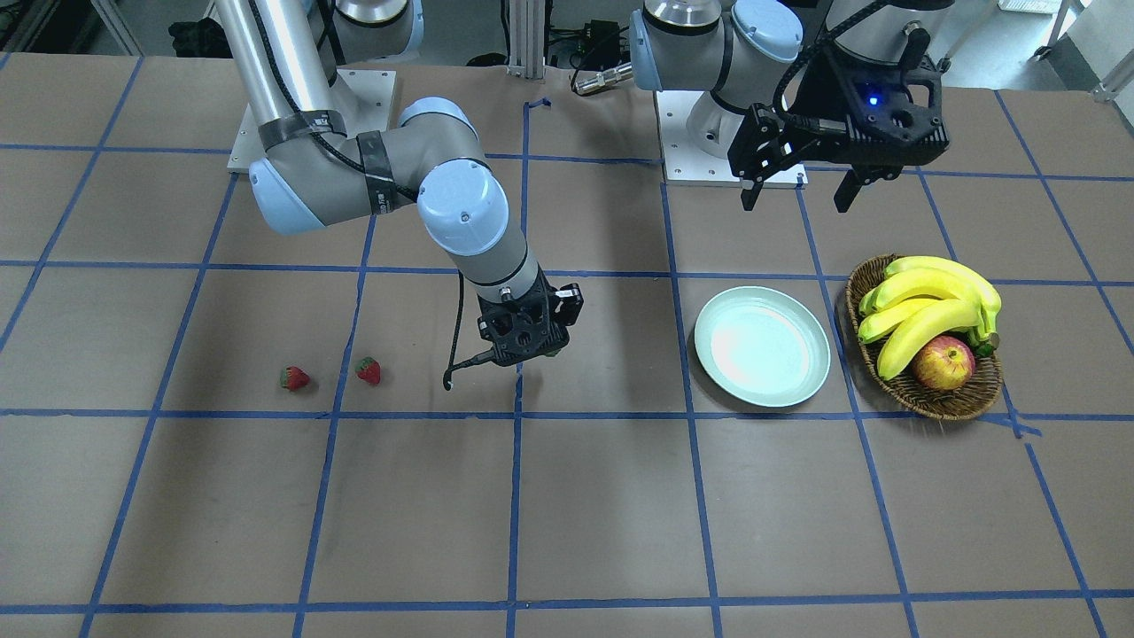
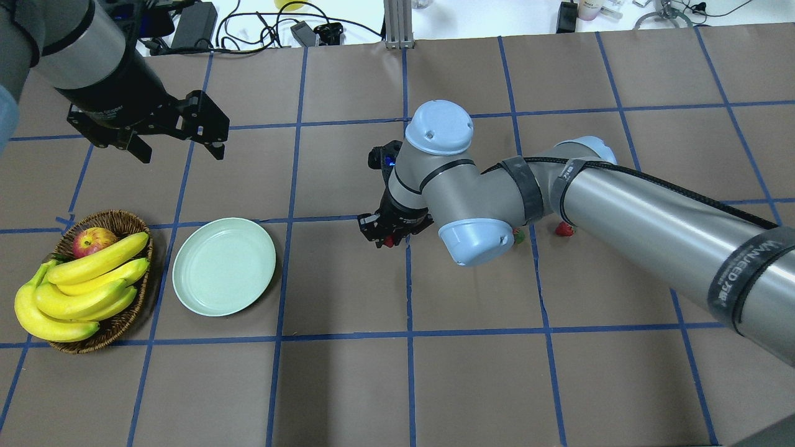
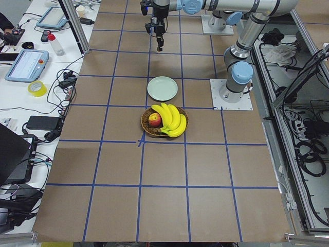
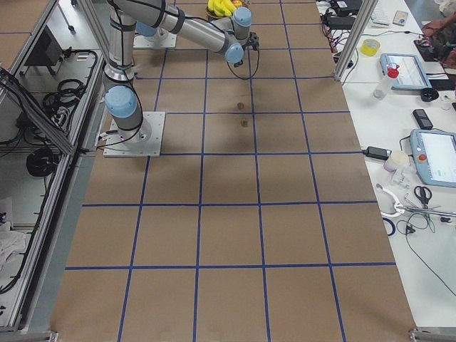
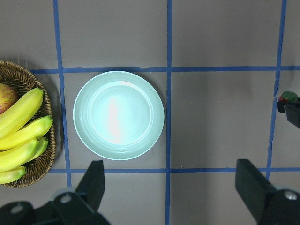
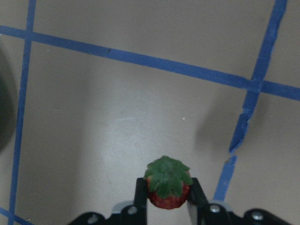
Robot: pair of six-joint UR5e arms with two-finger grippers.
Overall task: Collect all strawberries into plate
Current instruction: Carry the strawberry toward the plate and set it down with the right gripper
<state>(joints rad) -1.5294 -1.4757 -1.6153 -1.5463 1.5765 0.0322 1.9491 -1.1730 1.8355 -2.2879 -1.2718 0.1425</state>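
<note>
While the right end effector (image 6: 167,194) hangs over the worktop (image 1: 567,496) beside a crossing of the blue tape lines (image 1: 518,496), I can see it pinching one strawberry (image 6: 168,183) between its two fingers, the green cap turned up toward the wrist camera. The two other strawberries (image 1: 295,378) (image 1: 368,370) lie on the worktop farther out on the robot's right, near each other, with a tape line running between them. All three are outside the plate (image 1: 762,346), which sits flat on the robot's left half of the worktop, well apart from the held fruit, showing me its glossy mint face. Just beside the plate, not touching it, stands the wicker basket (image 1: 921,403). It holds a bunch of bananas (image 1: 930,301) and a red-yellow apple (image 1: 943,363) tucked against them. The left end effector (image 1: 797,190) hovers high above the worktop, roughly over the plate, its fingers spread wide and gripping nothing. From its wrist camera I look straight down on the plate.
</note>
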